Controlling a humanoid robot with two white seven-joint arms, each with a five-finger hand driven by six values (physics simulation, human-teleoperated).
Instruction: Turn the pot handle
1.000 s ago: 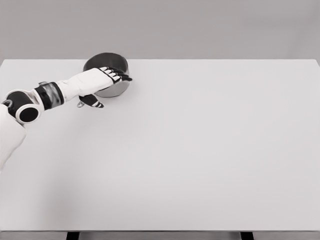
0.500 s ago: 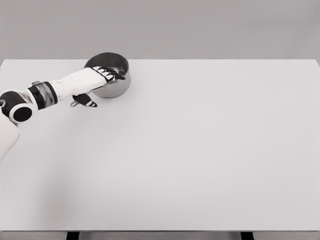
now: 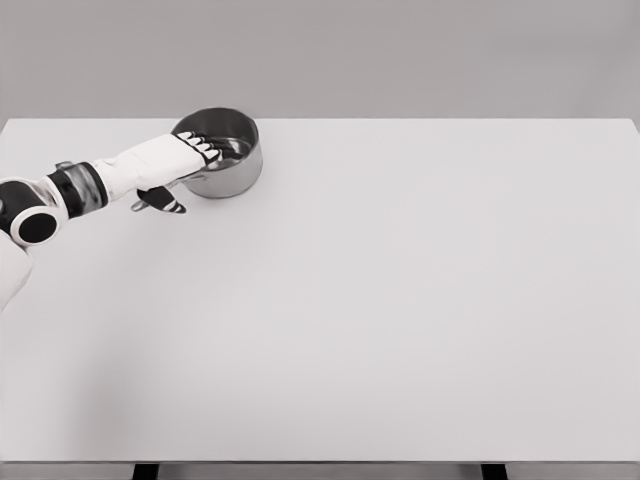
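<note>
Steel pot (image 3: 228, 160): upright, far left area of white table (image 3: 400, 300). Left hand (image 3: 178, 160): reaches in from the left, fingers (image 3: 210, 148) extended flat over the pot's near rim, thumb (image 3: 163, 201) apart below, gripping nothing. Handle: hidden under the hand.

A round metal pot (image 3: 228, 165) stands upright at the table's far left, its open mouth up, handle hidden

A broad white table (image 3: 400, 300) fills the view, two dark legs (image 3: 146, 470) showing under its near edge, a plain grey wall (image 3: 400, 50) behind.
</note>
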